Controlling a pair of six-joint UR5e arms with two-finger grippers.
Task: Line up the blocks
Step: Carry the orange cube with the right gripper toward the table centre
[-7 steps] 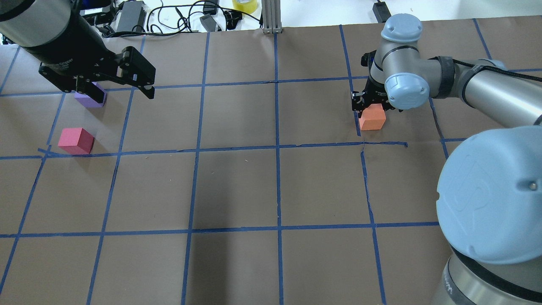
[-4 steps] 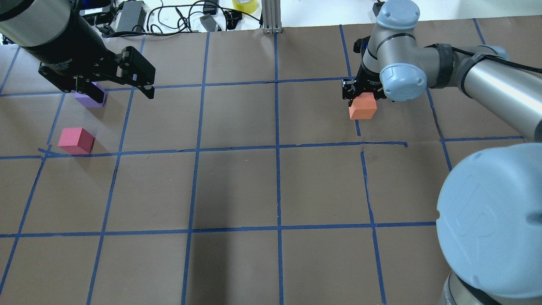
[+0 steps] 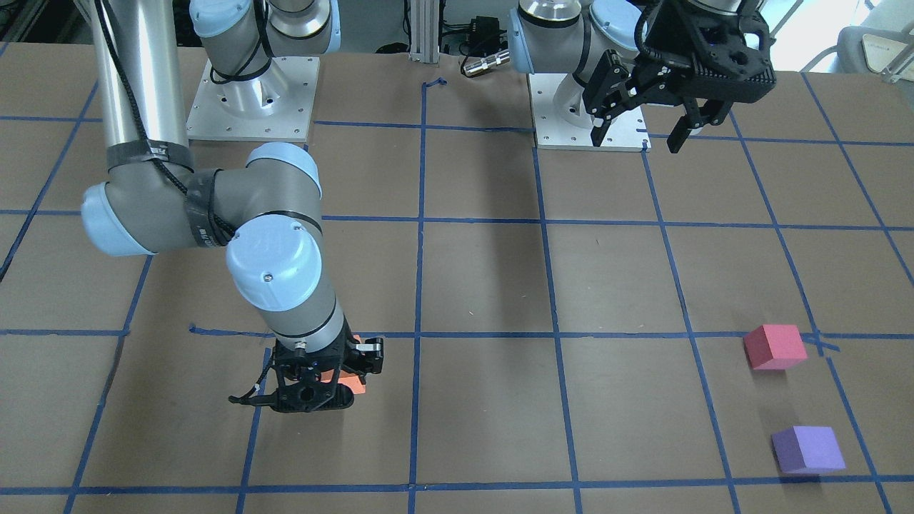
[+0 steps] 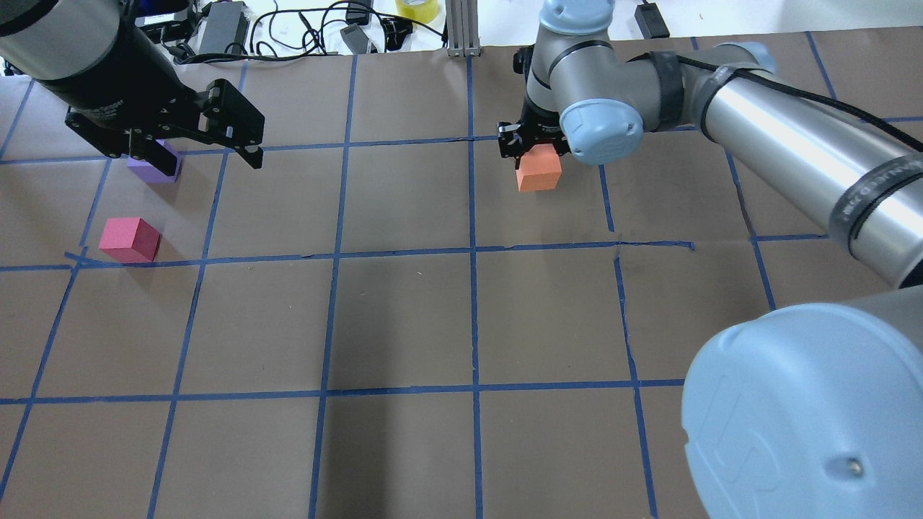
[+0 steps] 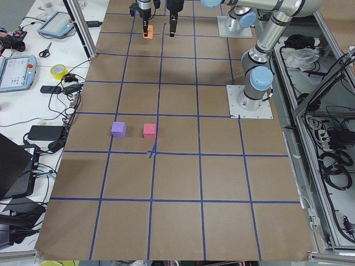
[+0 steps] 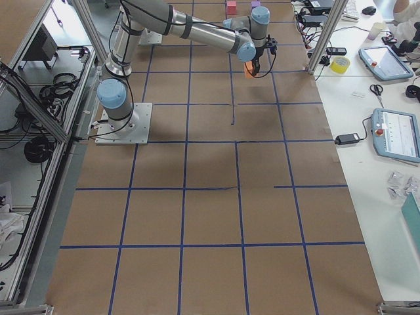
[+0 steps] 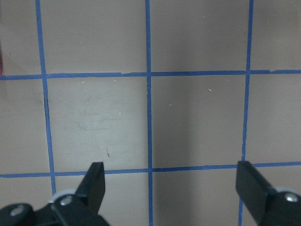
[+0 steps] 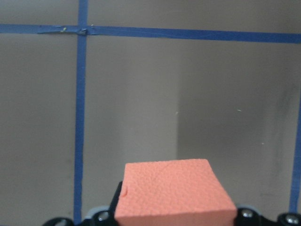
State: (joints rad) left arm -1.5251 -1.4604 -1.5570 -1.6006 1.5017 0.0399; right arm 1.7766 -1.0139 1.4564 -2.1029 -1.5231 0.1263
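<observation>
Over the brown bench (image 4: 404, 317), the right hand (image 3: 319, 382) is clamped on the orange block (image 4: 539, 171), toward the far middle. The left hand (image 4: 209, 148) hangs spread wide, empty. The pinkish-red block (image 4: 130, 239) and the purple block (image 3: 808, 450) sit near each other at the left end.

Four wide, two wrist (shared table (image 4: 404, 317))

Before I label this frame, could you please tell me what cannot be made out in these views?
Overhead view: the purple block is partly hidden behind the left gripper.
Front-facing view: the right gripper covers most of the orange block.
Right wrist view: the bottom edge cuts off where the gripper meets that block.
Exterior right view: the pinkish-red block is tiny, near the top edge.
</observation>
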